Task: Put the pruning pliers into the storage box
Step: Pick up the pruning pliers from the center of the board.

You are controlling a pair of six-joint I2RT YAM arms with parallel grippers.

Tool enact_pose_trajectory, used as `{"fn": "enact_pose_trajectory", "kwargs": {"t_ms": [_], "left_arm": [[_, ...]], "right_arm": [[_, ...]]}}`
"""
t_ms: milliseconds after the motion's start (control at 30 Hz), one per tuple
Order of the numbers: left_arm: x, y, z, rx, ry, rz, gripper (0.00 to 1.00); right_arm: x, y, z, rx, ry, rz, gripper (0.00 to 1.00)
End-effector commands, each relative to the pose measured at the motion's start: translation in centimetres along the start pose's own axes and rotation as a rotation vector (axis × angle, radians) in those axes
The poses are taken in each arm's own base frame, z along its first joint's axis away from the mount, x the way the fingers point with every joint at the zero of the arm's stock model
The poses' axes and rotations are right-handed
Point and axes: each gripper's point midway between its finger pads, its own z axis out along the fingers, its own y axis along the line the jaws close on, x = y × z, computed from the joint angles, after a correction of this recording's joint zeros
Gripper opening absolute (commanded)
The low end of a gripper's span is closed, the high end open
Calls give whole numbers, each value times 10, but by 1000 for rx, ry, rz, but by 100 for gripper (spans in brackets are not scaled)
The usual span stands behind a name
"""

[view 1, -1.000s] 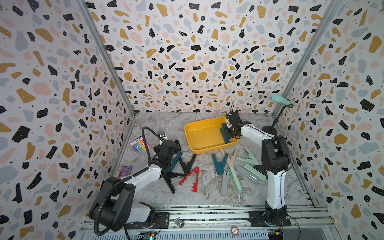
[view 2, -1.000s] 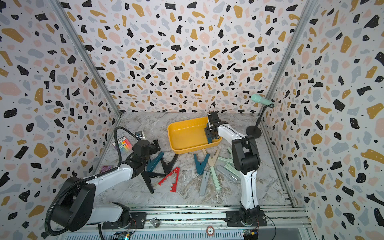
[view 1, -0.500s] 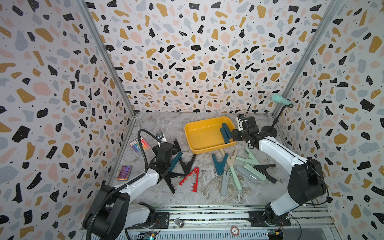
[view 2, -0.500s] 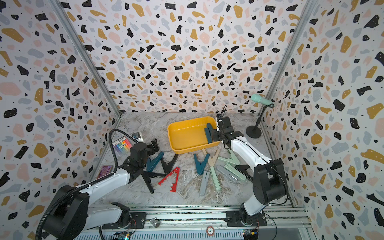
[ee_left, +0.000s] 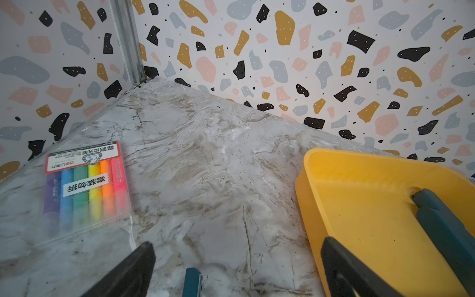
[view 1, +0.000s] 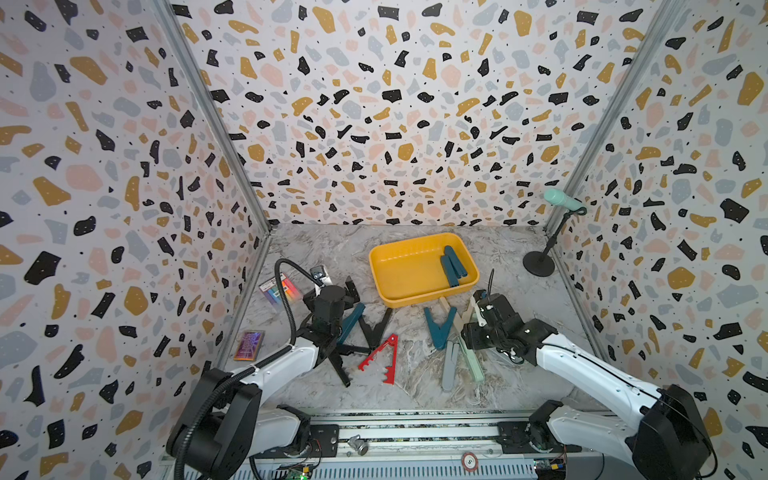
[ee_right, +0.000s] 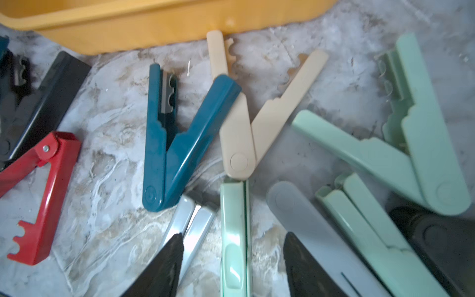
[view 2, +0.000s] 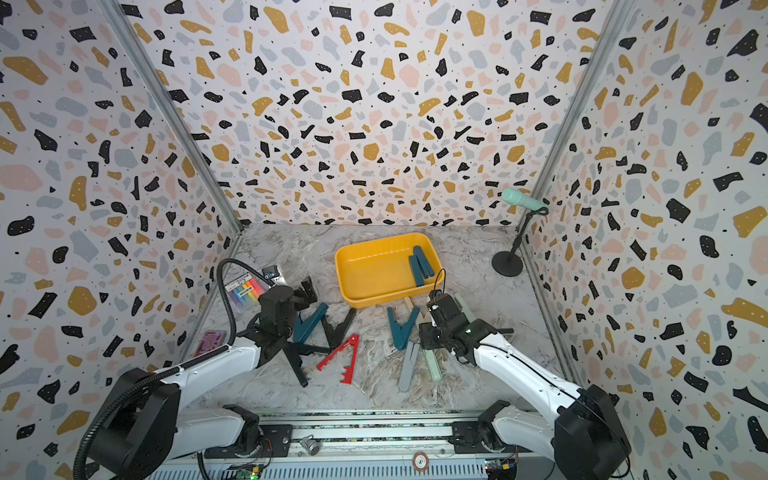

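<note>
Closest to the rail we find the red pruning pliers (view 1: pixel 380 359) lying open on the marble surface (view 1: pixel 415 390). The grey pliers (view 1: pixel 449 368) and the closed mint pliers (view 1: pixel 473 363) are just to their right.

Slightly further in, the right claw (ee_right: pixel 234 237) hangs over that cluster, its fingers apart and gripping nothing. From its wrist we look down on the open teal pliers (ee_right: pixel 167 144), the beige pliers (ee_right: pixel 241 138) and the open mint pliers (ee_right: pixel 416 154), all flat on the surface.

On the other side, the left claw (ee_left: pixel 237 244) is spread wide and empty above the second teal pliers (view 1: pixel 351 320), whose tip shows between its fingers. The black pliers (view 1: pixel 376 328) lie just beside.

By the left wall we see a purple card (view 1: pixel 249 345) and, beyond it, a packet of highlighters (ee_left: pixel 84 190).

Further back sits the storage box (view 1: pixel 403 270), with the beige tip touching its near wall. Inside, near its right-hand wall, lie two closed dark teal pairs (view 1: pixel 453 266).

In the far right corner stands a mint microphone (view 1: pixel 563 199).
</note>
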Motion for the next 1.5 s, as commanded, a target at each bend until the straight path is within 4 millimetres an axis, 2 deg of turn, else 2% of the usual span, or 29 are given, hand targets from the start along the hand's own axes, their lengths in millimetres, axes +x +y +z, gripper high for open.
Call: {"fn": "enact_pose_trajectory", "kwargs": {"t_ms": [0, 167, 367, 633, 700, 800, 933, 1033, 1133, 1200, 1300, 1467], "left_arm": [[-17, -10, 2, 23, -55, -20, 100], [-19, -13, 5, 31, -55, -24, 100], [-22, -14, 4, 29, -59, -19, 99], [-22, -13, 4, 21, -57, -14, 99], [-22, -12, 4, 20, -57, -13, 100], [-22, -13, 5, 20, -58, -15, 99], [-22, -13, 5, 20, -58, -16, 99], [-22, -12, 4, 16, -59, -15, 100], [-22, -10, 3, 13, -61, -16, 99], [-22, -10, 3, 11, -62, -18, 99], [-19, -11, 3, 20, -59, -28, 99], [-19, -12, 1, 31, -56, -46, 100]], "right_arm": [[32, 3, 5, -7, 94, 49, 64], [58, -3, 16, 27, 178, 47, 65], [77, -5, 30, 35, 237, 55, 64], [88, -7, 37, 54, 283, 32, 46], [92, -10, 37, 68, 299, 29, 38], [87, -8, 34, 64, 279, 27, 27], [67, 3, 24, 9, 200, -3, 17], [44, 16, 7, -51, 105, -50, 13], [16, 23, -16, -81, -9, -74, 13], [-8, 26, -32, -77, -100, -79, 13], [-49, 30, -43, -81, -208, -79, 12], [-119, 28, -33, -60, -258, -57, 11]]}}
